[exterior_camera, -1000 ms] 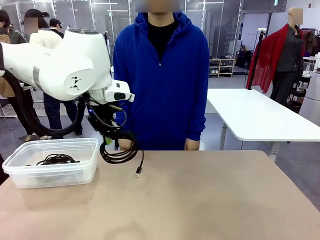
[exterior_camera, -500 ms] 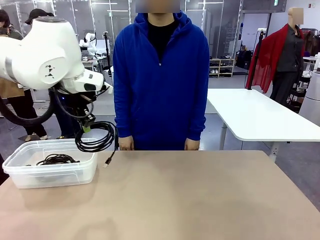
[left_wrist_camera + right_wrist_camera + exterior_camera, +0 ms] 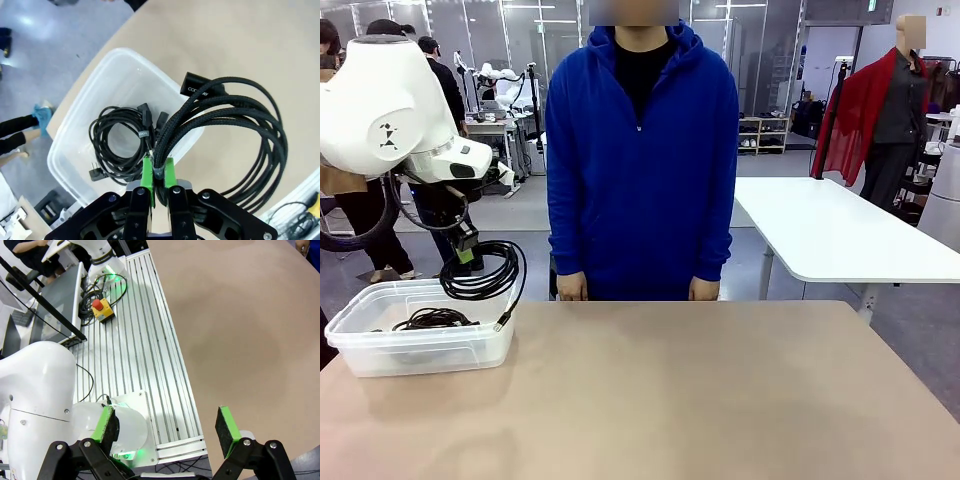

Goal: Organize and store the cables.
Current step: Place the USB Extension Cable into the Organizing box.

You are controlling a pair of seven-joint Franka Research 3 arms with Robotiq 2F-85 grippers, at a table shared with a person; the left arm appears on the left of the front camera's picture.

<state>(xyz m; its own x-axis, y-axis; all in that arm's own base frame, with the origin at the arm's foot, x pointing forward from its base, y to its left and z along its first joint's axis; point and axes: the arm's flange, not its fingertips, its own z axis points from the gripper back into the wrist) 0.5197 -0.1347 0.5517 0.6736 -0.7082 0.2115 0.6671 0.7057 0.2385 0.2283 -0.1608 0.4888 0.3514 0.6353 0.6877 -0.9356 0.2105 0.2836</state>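
A coiled black braided cable (image 3: 483, 271) hangs from my left gripper (image 3: 466, 243), which is shut on it above the right end of the clear plastic bin (image 3: 420, 350). Its USB plug (image 3: 502, 324) dangles by the bin's right wall. In the left wrist view the green pads (image 3: 147, 175) pinch the coil (image 3: 235, 130) over the bin (image 3: 110, 70). A second black cable coil (image 3: 435, 319) lies inside the bin, seen from the wrist as a coil (image 3: 117, 145) with power plugs. My right gripper (image 3: 167, 424) is open and holds nothing, beside the table's edge.
A person in a blue hoodie (image 3: 640, 150) stands at the far edge, both hands (image 3: 572, 288) resting at the table. The tan tabletop (image 3: 720, 390) stretches right of the bin. Below my right gripper lie a ribbed aluminium base (image 3: 135, 340) and a red stop button (image 3: 100, 305).
My left arm has swung left with the coil, from in front of the person to above the bin's right end. The dangling plug moved with it.
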